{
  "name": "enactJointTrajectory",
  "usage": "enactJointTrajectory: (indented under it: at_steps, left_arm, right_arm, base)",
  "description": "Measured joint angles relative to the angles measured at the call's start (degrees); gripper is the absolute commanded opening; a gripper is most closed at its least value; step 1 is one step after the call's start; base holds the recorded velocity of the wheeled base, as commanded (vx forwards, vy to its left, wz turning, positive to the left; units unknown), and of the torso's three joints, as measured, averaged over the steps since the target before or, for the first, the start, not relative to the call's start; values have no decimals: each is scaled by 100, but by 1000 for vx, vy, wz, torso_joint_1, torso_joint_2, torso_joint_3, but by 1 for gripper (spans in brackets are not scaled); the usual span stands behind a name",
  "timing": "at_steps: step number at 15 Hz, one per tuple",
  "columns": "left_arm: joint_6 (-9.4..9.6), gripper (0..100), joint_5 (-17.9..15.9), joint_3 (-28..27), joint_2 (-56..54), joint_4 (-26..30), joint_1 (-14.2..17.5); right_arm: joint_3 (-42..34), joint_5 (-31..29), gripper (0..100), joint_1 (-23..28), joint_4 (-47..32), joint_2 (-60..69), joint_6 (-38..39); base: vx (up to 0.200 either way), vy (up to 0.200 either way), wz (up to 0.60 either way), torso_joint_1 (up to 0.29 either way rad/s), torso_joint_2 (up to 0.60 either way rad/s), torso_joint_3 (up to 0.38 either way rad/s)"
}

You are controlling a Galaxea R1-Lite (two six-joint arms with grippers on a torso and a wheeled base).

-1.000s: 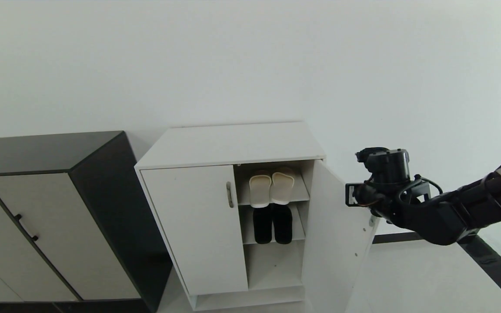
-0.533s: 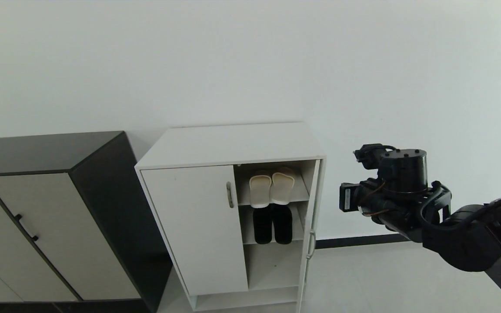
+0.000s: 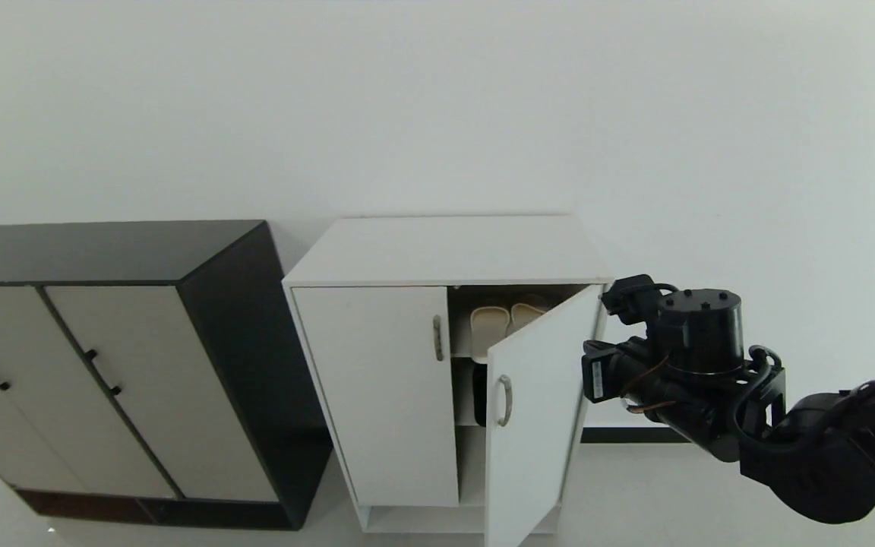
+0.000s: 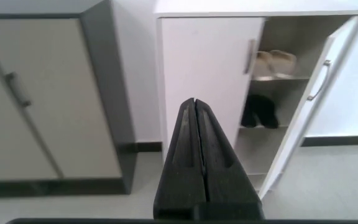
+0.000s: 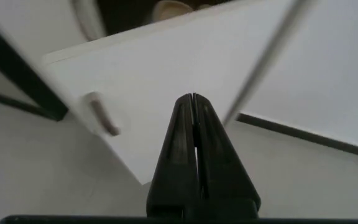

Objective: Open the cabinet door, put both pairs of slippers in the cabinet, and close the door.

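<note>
Closing step. 2 pairs are in the cabinet [image 3: 445, 251]: white slippers [image 3: 489, 323] above black slippers [image 4: 260, 112]. Right door [image 3: 536, 410] is about half shut, left door [image 3: 377, 395] shut. Right tool [image 5: 194, 99] is closed, holding nothing, at the right door's outer face near the hinge side; contact unclear. Left tool [image 4: 194, 102] is closed, empty, well apart from the cabinet. I'd push with the closed tips, work left toward the handle [image 3: 504, 400] for leverage, follow the arc, and ease off late to avoid bounce. Heels look inside the cabinet front, so I expect no jam.
</note>
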State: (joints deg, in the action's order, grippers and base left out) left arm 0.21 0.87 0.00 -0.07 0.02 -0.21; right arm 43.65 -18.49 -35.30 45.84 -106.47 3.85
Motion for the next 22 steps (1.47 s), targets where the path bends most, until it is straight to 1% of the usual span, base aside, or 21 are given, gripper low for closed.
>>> enactJointTrajectory:
  at_steps: [3,4,5,6,7,12,14,17,22]
  left_arm:
    - [0,0,9,0,0,2,-4]
    - [4,0,0,0,0,-7,13]
    - [4,0,0,0,0,0,-9]
    - [4,0,2,0,0,0,2]
    - [9,0,-2,0,0,-2,5]
    - [12,0,2,0,0,-2,7]
    - [12,0,0,0,0,0,0]
    - [6,0,0,0,0,-2,2]
    - [12,0,-11,0,0,-2,5]
  right_arm:
    - [-218,66,0,-41,567,-15,2]
    - [-356,229,0,-33,690,-4,2]
    - [-529,563,0,-46,749,22,-5]
    - [-724,1086,0,-55,789,83,-18]
    - [-914,1451,0,-37,800,166,-30]
    - [-1083,1530,0,-20,901,99,-27]
    - [-1078,1517,0,-35,1180,-119,-29]
    - [-992,1515,0,-59,1705,-625,-29]
    - [-496,1510,0,-35,1758,-1230,-18]
  base:
    - [0,0,0,0,0,0]
    - [0,0,0,0,0,0]
    - [200,0,0,12,2,-2]
    - [200,0,0,-7,2,2]
    - [200,0,0,-12,-2,12]
    - [200,0,0,8,5,3]
    - [200,0,0,0,5,0]
    - [0,0,0,0,0,0]
    - [0,0,0,0,0,0]
